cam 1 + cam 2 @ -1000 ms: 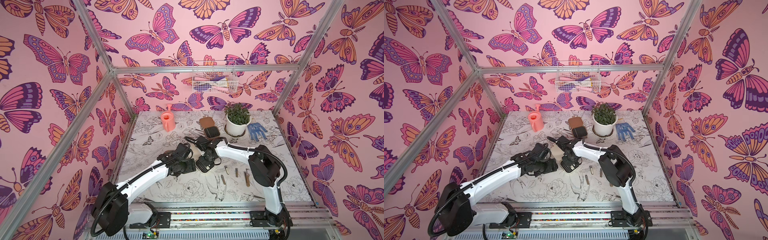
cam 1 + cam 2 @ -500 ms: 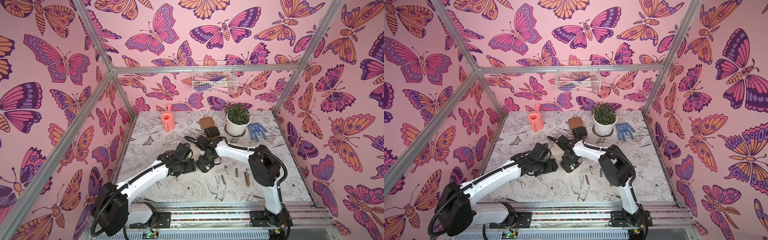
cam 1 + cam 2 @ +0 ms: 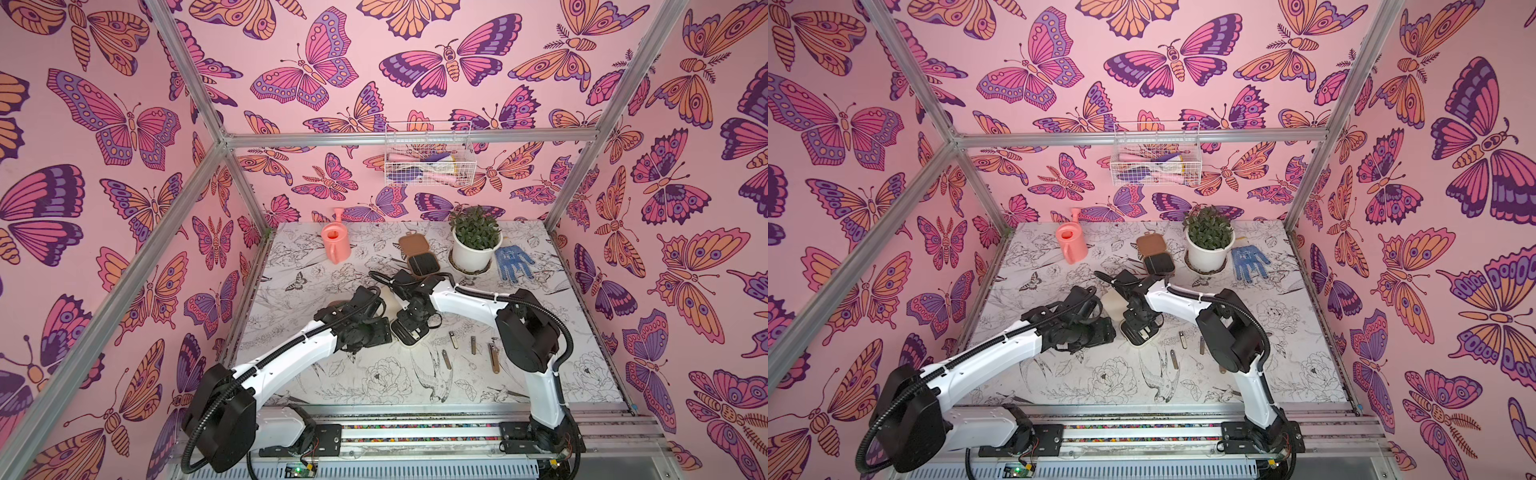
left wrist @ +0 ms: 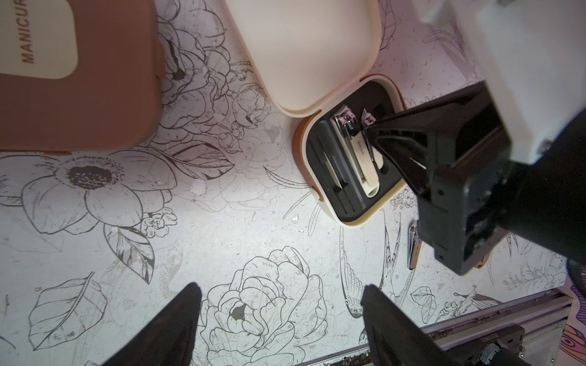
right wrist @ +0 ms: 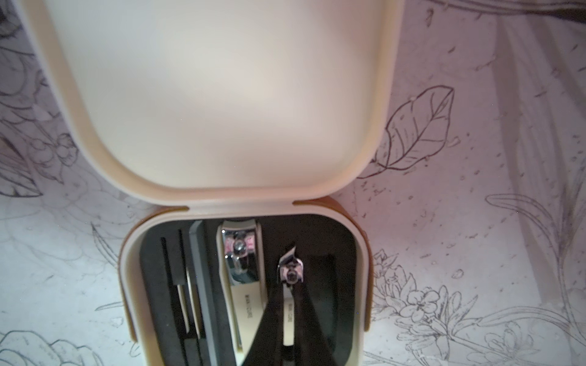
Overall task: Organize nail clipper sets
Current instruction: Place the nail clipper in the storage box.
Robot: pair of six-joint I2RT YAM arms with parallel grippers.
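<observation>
Cream case [image 5: 215, 95], mid-table, lid open, 1 large clipper [image 5: 241, 253] seated; your right gripper [image 5: 290, 291] pinches the small clipper [image 5: 290, 269] at the neighbouring slot; your left gripper [image 4: 280, 290] gapes empty nearby; next, probably: seat it squarely, release, fetch a loose tool [image 3: 454, 340].

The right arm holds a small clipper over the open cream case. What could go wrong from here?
1. The small clipper in the right gripper may miss its slot in the cream case and lie raised, so the lid could not close.
2. Nothing holds the case: the left gripper is open and apart from it, so a push could slide it.
</observation>
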